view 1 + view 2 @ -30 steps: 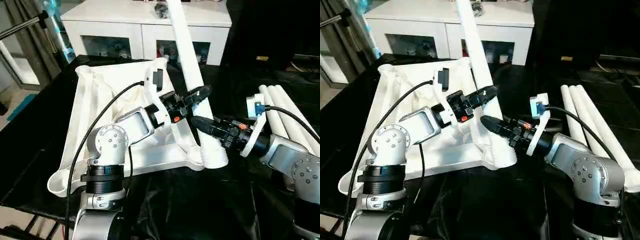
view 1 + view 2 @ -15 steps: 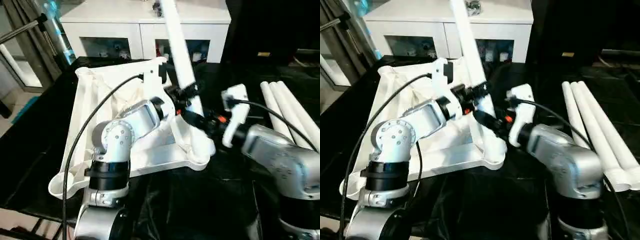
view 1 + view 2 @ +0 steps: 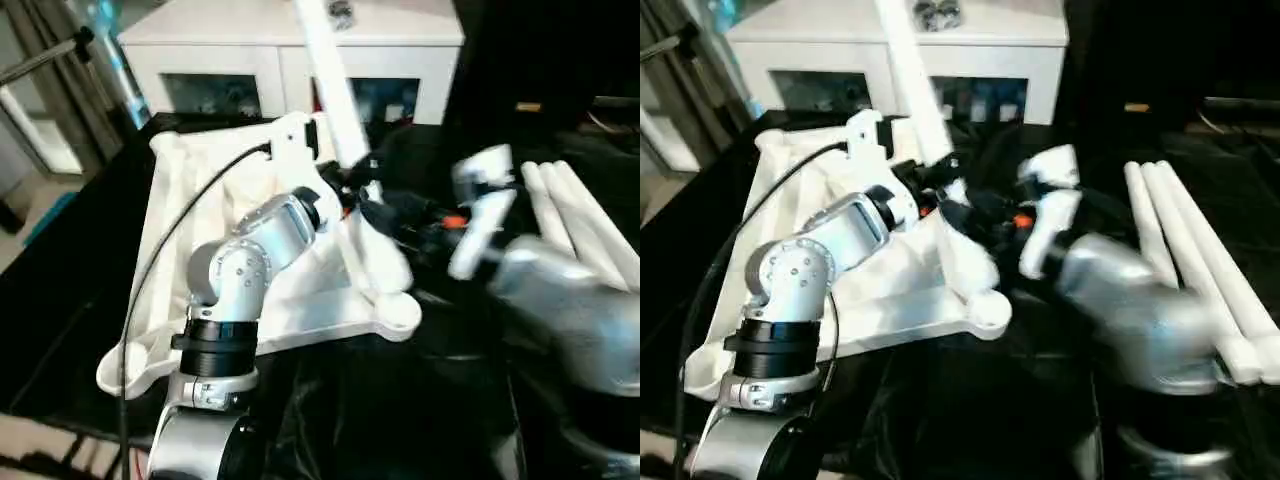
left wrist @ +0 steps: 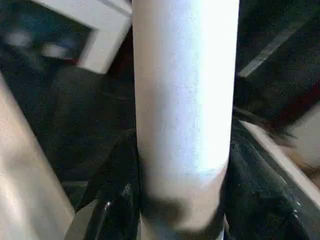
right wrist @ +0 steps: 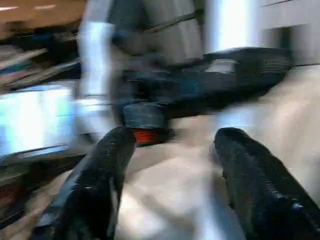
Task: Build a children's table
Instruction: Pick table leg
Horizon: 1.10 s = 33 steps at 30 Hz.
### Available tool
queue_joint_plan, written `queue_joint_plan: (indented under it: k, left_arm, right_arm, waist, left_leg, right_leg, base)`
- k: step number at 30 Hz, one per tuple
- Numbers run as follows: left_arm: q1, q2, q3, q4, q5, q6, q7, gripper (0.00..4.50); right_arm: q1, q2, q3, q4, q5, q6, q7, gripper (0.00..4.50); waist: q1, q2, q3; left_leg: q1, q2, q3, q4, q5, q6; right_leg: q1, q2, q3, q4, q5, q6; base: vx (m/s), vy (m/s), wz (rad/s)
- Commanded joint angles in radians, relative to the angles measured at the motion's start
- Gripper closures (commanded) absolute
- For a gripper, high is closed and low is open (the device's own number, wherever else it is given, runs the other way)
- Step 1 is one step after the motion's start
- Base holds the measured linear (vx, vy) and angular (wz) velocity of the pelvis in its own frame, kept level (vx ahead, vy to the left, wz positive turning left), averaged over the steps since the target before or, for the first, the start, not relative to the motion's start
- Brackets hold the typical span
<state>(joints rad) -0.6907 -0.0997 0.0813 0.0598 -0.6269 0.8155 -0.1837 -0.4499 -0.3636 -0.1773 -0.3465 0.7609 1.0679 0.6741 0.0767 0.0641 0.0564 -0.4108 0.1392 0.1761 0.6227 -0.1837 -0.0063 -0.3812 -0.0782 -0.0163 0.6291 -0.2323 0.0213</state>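
my left claw [image 4: 177, 220] grips the leg [image 4: 184, 100], tilted above the tabletop [image 3: 200, 200] socket; my right claw [image 5: 170, 165] gapes empty beside it; a one-sided hold may let the leg slip or jam crooked.

Head pair overhead, wrist cameras close on leg [image 4: 185, 100]

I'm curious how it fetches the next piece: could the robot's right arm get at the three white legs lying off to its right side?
Probably yes. The spare legs lie bare on the dark surface beside the right arm, with nothing on them. The right gripper is open and empty, though now over the tabletop.
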Motion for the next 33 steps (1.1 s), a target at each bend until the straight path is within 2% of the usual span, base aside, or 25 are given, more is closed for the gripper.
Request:
queue_joint_plan:
  k: [1, 3, 4, 5, 6, 7, 9, 10, 13, 14, 17, 23, 27, 28, 30, 33]
  left_arm:
    - [0.004, 0.031, -0.009, -0.004, -0.055, 0.040, -0.106, 2.62]
    - [0.003, 0.037, -0.007, -0.005, -0.063, 0.044, -0.119, 2.62]
    - [-0.002, 0.063, 0.008, -0.020, -0.139, 0.082, -0.203, 2.62]
    - [-0.002, 0.063, 0.008, -0.020, -0.139, 0.082, -0.203, 2.62]
    - [-0.005, 0.077, 0.020, -0.031, -0.187, 0.103, -0.256, 2.62]
    - [-0.005, 0.077, 0.020, -0.031, -0.187, 0.103, -0.256, 2.62]
    - [-0.014, 0.097, 0.034, -0.041, -0.237, 0.124, -0.331, 2.62]
    - [-0.018, 0.109, 0.031, -0.043, -0.246, 0.121, -0.375, 2.62]
    - [-0.023, 0.135, 0.016, -0.045, -0.246, 0.112, -0.447, 2.62]
    - [-0.027, 0.155, -0.004, -0.036, -0.223, 0.101, -0.478, 2.62]
    - [-0.029, 0.173, -0.020, -0.018, -0.203, 0.087, -0.495, 2.62]
    - [-0.043, 0.197, -0.017, 0.022, -0.183, 0.058, -0.512, 2.62]
    - [-0.059, 0.222, -0.029, 0.103, -0.099, -0.031, -0.517, 2.62]
    - [-0.062, 0.225, -0.027, 0.112, -0.094, -0.037, -0.516, 2.62]
    - [-0.065, 0.229, -0.017, 0.110, -0.108, -0.035, -0.531, 2.62]
    - [-0.061, 0.242, -0.025, 0.078, -0.140, -0.011, -0.582, 2.62]
  right_arm:
    - [-0.038, -0.045, -0.022, 0.027, 0.086, 0.054, 0.102, 1.22]
    - [-0.042, -0.054, -0.022, 0.036, 0.090, 0.058, 0.114, 1.22]
    - [-0.039, -0.108, 0.000, 0.068, 0.088, 0.060, 0.187, 1.22]
    - [-0.039, -0.108, 0.000, 0.068, 0.088, 0.060, 0.187, 1.22]
    - [-0.033, -0.140, 0.017, 0.077, 0.084, 0.061, 0.228, 1.22]
    - [-0.033, -0.140, 0.017, 0.077, 0.084, 0.061, 0.228, 1.22]
    - [-0.028, -0.177, 0.035, 0.082, 0.092, 0.071, 0.269, 1.22]
    - [-0.027, -0.187, 0.038, 0.082, 0.102, 0.076, 0.280, 1.22]
    - [-0.032, -0.205, 0.039, 0.084, 0.123, 0.084, 0.290, 1.22]
    - [-0.038, -0.217, 0.032, 0.086, 0.134, 0.088, 0.296, 1.22]
    - [-0.038, -0.233, 0.026, 0.084, 0.133, 0.082, 0.307, 1.22]
    - [-0.035, -0.274, 0.015, 0.092, 0.122, 0.067, 0.316, 1.22]
    - [-0.036, -0.305, -0.003, 0.092, 0.130, 0.046, 0.313, 1.22]
    - [-0.036, -0.307, -0.007, 0.089, 0.132, 0.045, 0.311, 1.22]
    - [-0.036, -0.307, -0.018, 0.092, 0.132, 0.048, 0.295, 1.22]
    - [-0.035, -0.314, 0.010, 0.123, 0.093, 0.048, 0.266, 1.22]
  waist:
    - [0.007, -0.027, -0.076]
    - [0.007, -0.028, -0.074]
    - [0.008, -0.040, -0.074]
    - [0.013, -0.039, -0.076]
    - [0.016, -0.041, -0.075]
    - [0.018, -0.040, -0.074]
    - [0.020, -0.046, -0.075]
    - [0.020, -0.045, -0.074]
    - [0.019, -0.044, -0.074]
    - [0.019, -0.045, -0.074]
    - [0.020, -0.043, -0.075]
    - [0.022, -0.047, -0.074]
    - [0.021, -0.041, -0.076]
    - [0.021, -0.037, -0.076]
    - [0.022, -0.036, -0.079]
    - [0.023, -0.034, -0.080]
  left_leg:
    - [0.029, 0.072, -0.032, -0.063, -0.011, 0.113]
    - [0.029, 0.075, -0.030, -0.064, -0.017, 0.101]
    - [0.030, 0.074, -0.028, -0.064, -0.024, 0.099]
    - [0.032, 0.073, -0.027, -0.062, -0.024, 0.093]
    - [0.032, 0.071, -0.026, -0.062, -0.017, 0.087]
    - [0.032, 0.074, -0.025, -0.061, -0.020, 0.091]
    - [0.031, 0.072, -0.025, -0.061, -0.015, 0.097]
    - [0.030, 0.074, -0.026, -0.061, -0.010, 0.102]
    - [0.032, 0.075, -0.026, -0.063, -0.015, 0.104]
    - [0.032, 0.075, -0.027, -0.063, -0.019, 0.102]
    - [0.034, 0.077, -0.026, -0.064, -0.026, 0.093]
    - [0.031, 0.074, -0.025, -0.063, -0.034, 0.084]
    - [0.033, 0.074, -0.026, -0.063, -0.040, 0.081]
    - [0.033, 0.074, -0.026, -0.062, -0.037, 0.081]
    - [0.033, 0.074, -0.027, -0.062, -0.028, 0.082]
    - [0.033, 0.073, -0.027, -0.060, -0.014, 0.085]
  right_leg:
    - [0.041, -0.062, 0.024, -0.060, 0.023, -0.260]
    - [0.037, -0.063, 0.025, -0.061, 0.038, -0.270]
    - [0.040, -0.066, 0.026, -0.061, 0.038, -0.276]
    - [0.041, -0.067, 0.025, -0.059, 0.034, -0.279]
    - [0.041, -0.066, 0.026, -0.057, 0.037, -0.284]
    - [0.037, -0.067, 0.028, -0.058, 0.042, -0.285]
    - [0.042, -0.068, 0.027, -0.056, 0.041, -0.285]
    - [0.040, -0.068, 0.027, -0.056, 0.042, -0.283]
    - [0.040, -0.068, 0.027, -0.058, 0.029, -0.281]
    - [0.039, -0.068, 0.026, -0.058, 0.025, -0.281]
    - [0.039, -0.068, 0.027, -0.058, 0.025, -0.282]
    - [0.042, -0.070, 0.027, -0.059, 0.008, -0.281]
    - [0.042, -0.068, 0.027, -0.061, 0.009, -0.276]
    - [0.042, -0.068, 0.028, -0.060, 0.024, -0.277]
    - [0.042, -0.068, 0.026, -0.055, 0.054, -0.287]
    - [0.041, -0.068, 0.024, -0.051, 0.079, -0.308]
  base:
    - [0.000, 0.000, 0.00]
    - [0.000, 0.000, 0.00]
    - [0.000, 0.000, 0.00]
    - [0.000, 0.000, 0.00]
    - [0.000, 0.000, 0.00]
    - [0.000, 0.000, 0.00]
    - [0.000, 0.000, 0.00]
    - [0.000, 0.000, 0.00]
    - [0.000, 0.000, 0.00]
    - [0.000, 0.000, 0.00]
    - [0.000, 0.000, 0.00]
    - [0.000, 0.000, 0.00]
    - [0.000, 0.000, 0.00]
    - [0.000, 0.000, 0.00]
    - [0.000, 0.000, 0.00]
    - [0.000, 0.000, 0.00]
